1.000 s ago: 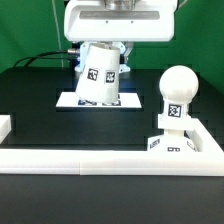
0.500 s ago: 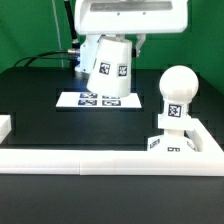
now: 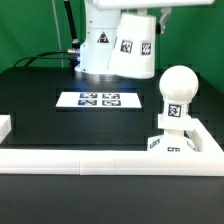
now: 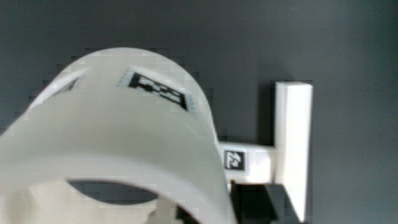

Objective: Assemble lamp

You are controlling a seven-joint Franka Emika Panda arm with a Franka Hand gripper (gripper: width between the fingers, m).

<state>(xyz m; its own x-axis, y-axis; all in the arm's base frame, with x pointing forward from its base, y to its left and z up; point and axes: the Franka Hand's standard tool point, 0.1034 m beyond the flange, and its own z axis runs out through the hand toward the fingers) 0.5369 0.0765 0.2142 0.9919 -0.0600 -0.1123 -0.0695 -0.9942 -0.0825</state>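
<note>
The white cone-shaped lamp shade [image 3: 122, 48] hangs tilted in the air, held from above by my gripper [image 3: 126, 16]. The gripper is shut on it, and its fingers are mostly hidden by the shade. The round-headed bulb [image 3: 177, 88] stands upright in the blocky square base [image 3: 176, 142] at the exterior view's right, below and to the right of the shade. In the wrist view the shade [image 4: 125, 130] fills the lower left of the picture. A tagged white part [image 4: 242, 160] shows beyond it.
The marker board [image 3: 100, 99] lies flat on the black table under the lifted shade. A long white rail [image 3: 90, 160] borders the table's front, with a short white piece [image 3: 5, 126] at the exterior view's left. The rail [image 4: 294, 125] also shows in the wrist view.
The gripper has lifted the shade off the marker board and carried it up and to the exterior view's right, closer to the bulb. The bulb and base have not moved.
</note>
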